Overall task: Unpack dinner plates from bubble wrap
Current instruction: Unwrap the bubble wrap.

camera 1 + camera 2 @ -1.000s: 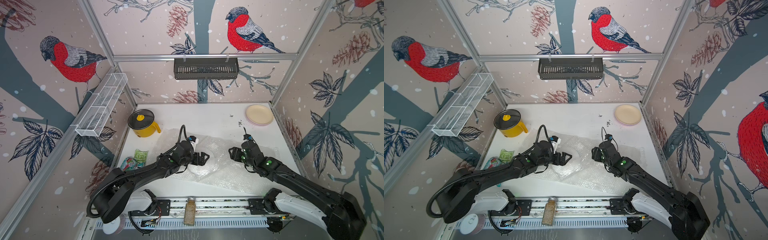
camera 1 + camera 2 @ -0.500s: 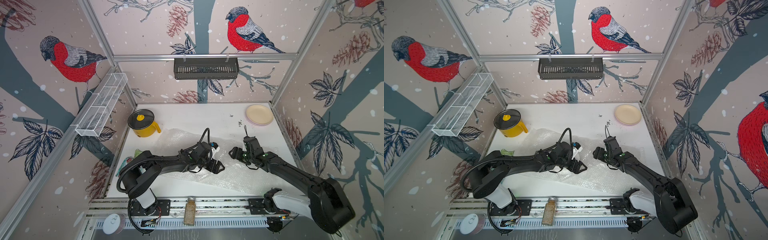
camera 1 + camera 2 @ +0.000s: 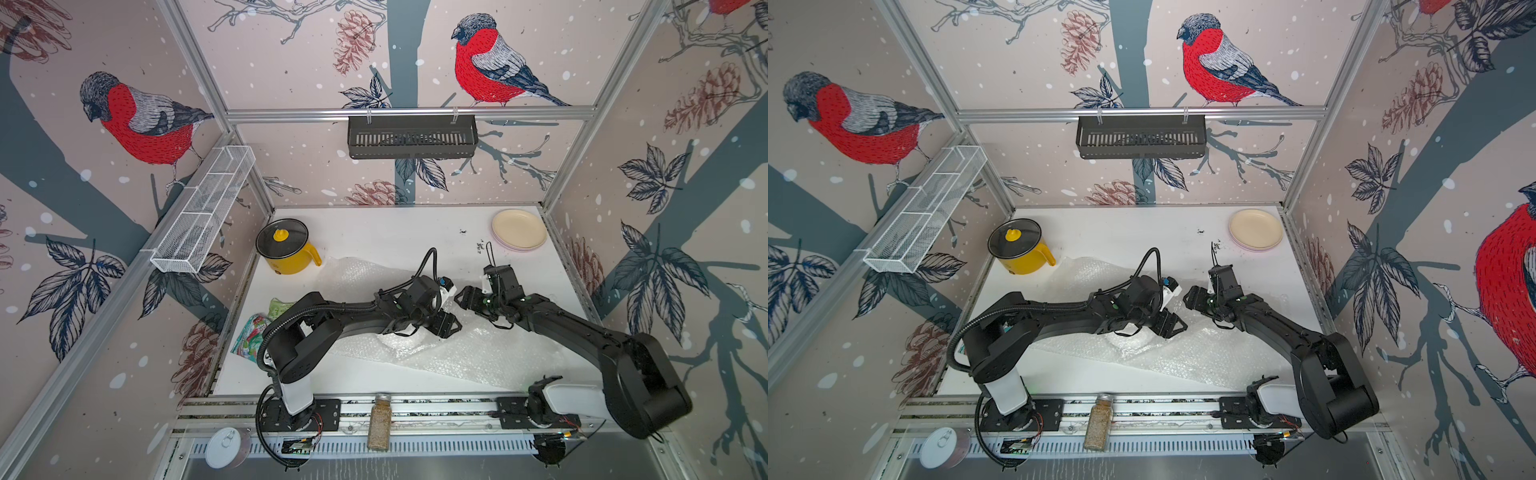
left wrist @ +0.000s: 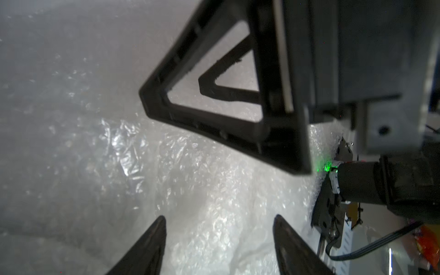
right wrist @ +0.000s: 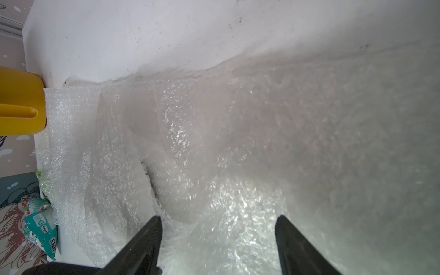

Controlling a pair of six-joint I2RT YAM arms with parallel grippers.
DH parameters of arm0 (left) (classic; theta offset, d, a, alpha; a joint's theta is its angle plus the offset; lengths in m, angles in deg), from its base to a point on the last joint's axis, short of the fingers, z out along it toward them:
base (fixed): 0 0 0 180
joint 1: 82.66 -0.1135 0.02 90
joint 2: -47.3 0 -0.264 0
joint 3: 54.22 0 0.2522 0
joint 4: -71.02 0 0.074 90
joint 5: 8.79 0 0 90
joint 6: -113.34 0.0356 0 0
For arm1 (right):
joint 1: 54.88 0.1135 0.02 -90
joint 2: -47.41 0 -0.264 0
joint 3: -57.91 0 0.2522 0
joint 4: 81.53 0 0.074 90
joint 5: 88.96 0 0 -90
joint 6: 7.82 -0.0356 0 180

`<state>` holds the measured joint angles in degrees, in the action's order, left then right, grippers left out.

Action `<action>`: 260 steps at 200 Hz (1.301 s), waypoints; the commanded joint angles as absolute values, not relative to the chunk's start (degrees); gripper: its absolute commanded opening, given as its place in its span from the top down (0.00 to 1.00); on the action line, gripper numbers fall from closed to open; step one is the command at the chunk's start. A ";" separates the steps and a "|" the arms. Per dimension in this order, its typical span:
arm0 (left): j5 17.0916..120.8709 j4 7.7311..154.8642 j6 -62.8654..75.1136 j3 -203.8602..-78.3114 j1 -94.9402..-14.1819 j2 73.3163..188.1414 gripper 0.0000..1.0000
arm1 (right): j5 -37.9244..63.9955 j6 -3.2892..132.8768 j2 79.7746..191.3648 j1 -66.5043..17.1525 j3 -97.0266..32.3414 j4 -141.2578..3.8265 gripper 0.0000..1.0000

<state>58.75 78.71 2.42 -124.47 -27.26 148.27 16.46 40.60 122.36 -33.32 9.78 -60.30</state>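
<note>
The bubble wrap (image 3: 478,353) lies spread and crumpled over the middle of the table in both top views. A pale round shape (image 3: 399,340) shows through it under my left wrist. A cream dinner plate (image 3: 519,228) tops a small stack in the back right corner, with a lilac rim below it. My left gripper (image 3: 446,326) hovers open just over the wrap (image 4: 214,178), with nothing between its fingers. My right gripper (image 3: 465,297) faces it closely, also open over the wrap (image 5: 238,142). One of its triangular fingers (image 4: 214,95) fills the left wrist view.
A yellow pot (image 3: 286,249) with a black lid stands at the back left, touching the wrap's edge. Snack bags (image 3: 257,332) lie by the left wall. A spice jar (image 3: 379,422) and a white tin lid (image 3: 222,446) sit on the front rail. Baskets hang on the left and back walls.
My left arm has reached to the right across the wrap, its jaws narrowing a little. The right gripper stayed near the same spot, turned toward the left one and opened wider.
</note>
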 commanded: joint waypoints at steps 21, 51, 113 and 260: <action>56.31 82.17 19.13 -123.80 -26.06 143.79 0.07 | 18.08 42.69 121.94 -34.58 9.00 -59.71 0.23; 55.04 80.12 24.34 -122.18 -25.35 142.08 0.02 | 18.10 43.49 121.45 -35.04 7.99 -58.35 0.21; 63.70 88.33 29.99 -131.19 -21.33 151.58 0.04 | 17.00 42.67 114.68 -36.96 8.95 -52.79 0.02; 75.91 88.04 10.32 -137.37 -25.66 153.84 1.00 | 16.15 38.75 113.89 -42.69 19.36 -57.99 0.01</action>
